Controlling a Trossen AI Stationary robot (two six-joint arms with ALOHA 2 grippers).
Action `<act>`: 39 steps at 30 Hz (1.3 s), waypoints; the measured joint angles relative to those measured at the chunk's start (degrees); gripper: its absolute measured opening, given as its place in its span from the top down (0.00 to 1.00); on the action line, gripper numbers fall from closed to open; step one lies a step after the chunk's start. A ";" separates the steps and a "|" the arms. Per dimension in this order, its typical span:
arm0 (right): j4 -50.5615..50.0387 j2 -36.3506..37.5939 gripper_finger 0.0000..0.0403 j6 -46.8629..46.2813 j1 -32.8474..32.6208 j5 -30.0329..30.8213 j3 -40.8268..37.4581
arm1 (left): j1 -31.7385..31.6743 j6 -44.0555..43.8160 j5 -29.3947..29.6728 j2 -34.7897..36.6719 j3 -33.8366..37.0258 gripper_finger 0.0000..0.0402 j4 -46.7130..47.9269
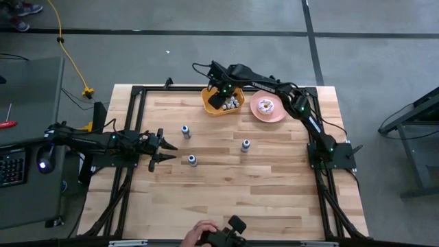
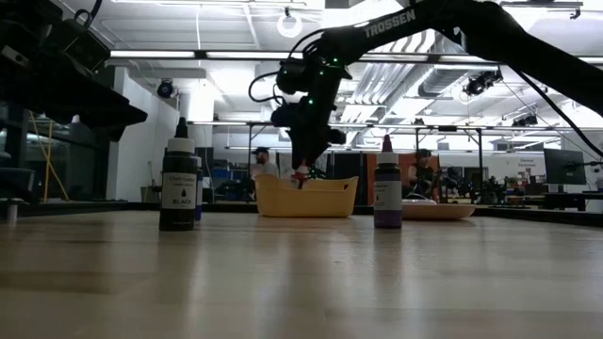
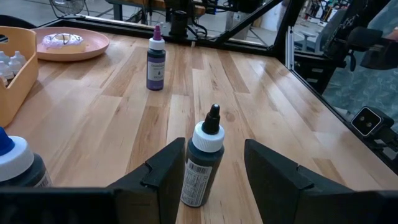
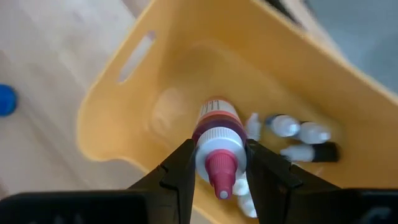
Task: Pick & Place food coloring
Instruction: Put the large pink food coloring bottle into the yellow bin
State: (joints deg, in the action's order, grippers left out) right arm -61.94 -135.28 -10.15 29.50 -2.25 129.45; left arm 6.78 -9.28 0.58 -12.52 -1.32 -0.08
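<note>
Food coloring bottle [image 4: 217, 146], red-capped, is clamped between the right gripper [image 4: 219, 171] fingers above the yellow plastic bin [image 1: 214, 106], which already holds several bottles. Three bottles stand upright on the wooden table [image 1: 226, 185]. A pink plate [image 1: 266, 113] with a doughnut sits just beside the bin. The left gripper [image 3: 214, 177] hangs with jaws apart either side of a black-tipped bottle [image 3: 204, 165].

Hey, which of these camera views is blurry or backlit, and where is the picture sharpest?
Right wrist view: the yellow basket and table are soft, while the red-capped bottle in the right gripper is sharper. Low view: bright ceiling lights leave the right arm and the black-labelled bottle dark, nearly silhouetted. Left wrist view: sharpest, the bottle between the left gripper's open fingers is crisp. High view: evenly lit.
</note>
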 joint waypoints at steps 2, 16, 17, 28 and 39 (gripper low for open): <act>0.05 0.00 0.72 0.05 0.03 2.00 0.02 | 0.01 0.00 0.00 0.01 0.00 0.59 0.00; -1.87 0.02 0.72 0.10 0.52 4.97 0.00 | 0.00 0.00 0.01 0.01 0.00 0.59 0.00; -1.67 0.02 0.72 0.13 0.52 4.98 0.01 | 0.00 0.00 0.01 0.01 0.00 0.59 0.00; -0.03 0.02 0.72 1.96 0.50 7.17 0.00 | 0.01 0.00 0.02 0.01 0.00 0.59 0.00; 0.41 0.09 0.56 2.95 0.52 8.26 0.01 | -0.01 0.00 0.02 0.01 0.00 0.59 0.01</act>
State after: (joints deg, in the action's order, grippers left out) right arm -61.54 -135.20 -7.19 30.02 6.00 129.46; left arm 6.76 -9.28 0.60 -12.52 -1.32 -0.07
